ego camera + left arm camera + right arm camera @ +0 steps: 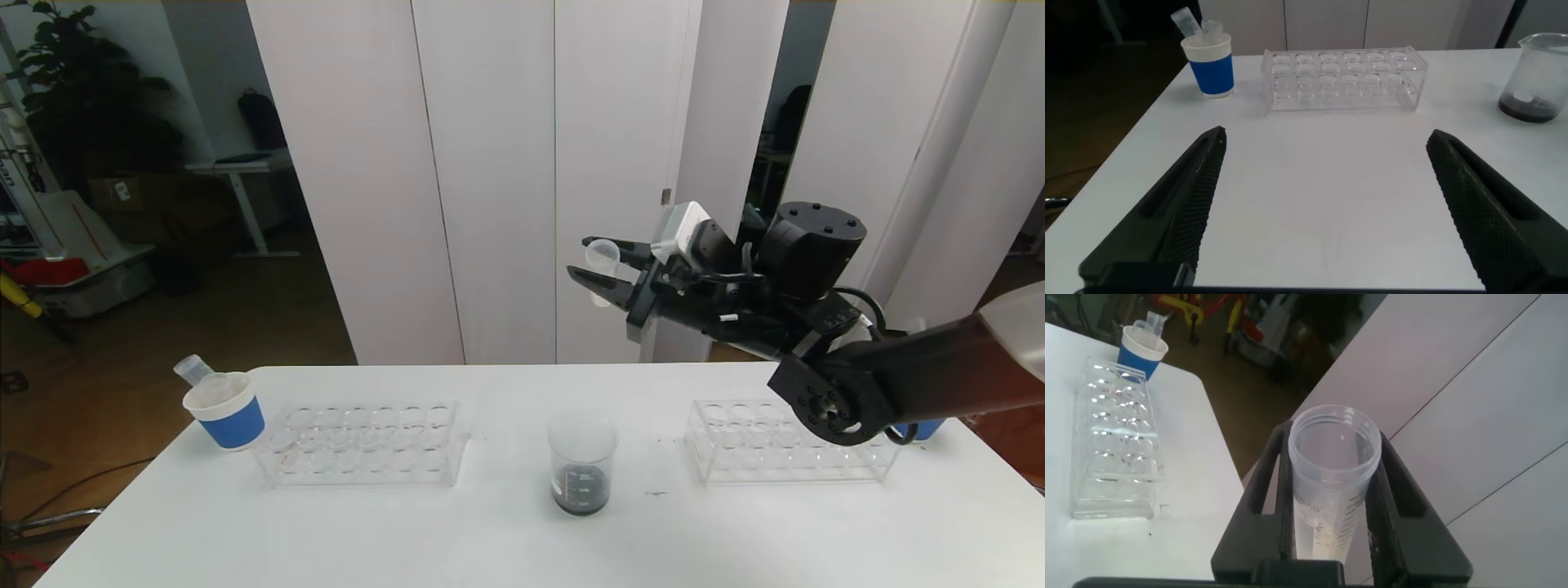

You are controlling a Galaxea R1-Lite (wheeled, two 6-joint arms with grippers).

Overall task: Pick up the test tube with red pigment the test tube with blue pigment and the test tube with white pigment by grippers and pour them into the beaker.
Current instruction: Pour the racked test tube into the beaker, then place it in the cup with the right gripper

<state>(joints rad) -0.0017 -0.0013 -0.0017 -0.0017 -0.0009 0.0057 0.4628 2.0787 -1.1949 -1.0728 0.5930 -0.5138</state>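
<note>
A: Up high, the test tube [602, 260] sits clamped in the right end effector [602, 269], mouth up, well above the worktop [506, 539]. Which pigment it carries I cannot tell; its bottom looks pale.

B: And the beaker [581, 462]?

A: Standing on the worktop below and slightly to the robot's left of the tube, dark liquid at its bottom. Likely the tube is held upright so nothing spills before the tilt.

B: The other arm?

A: The left end effector [1327, 212] hovers low over the worktop, fingers spread wide, holding nothing. Clear racks [367, 441] flank the beaker; a blue-sleeved cup [226, 408] with a tube in it stands at the far left.
</note>
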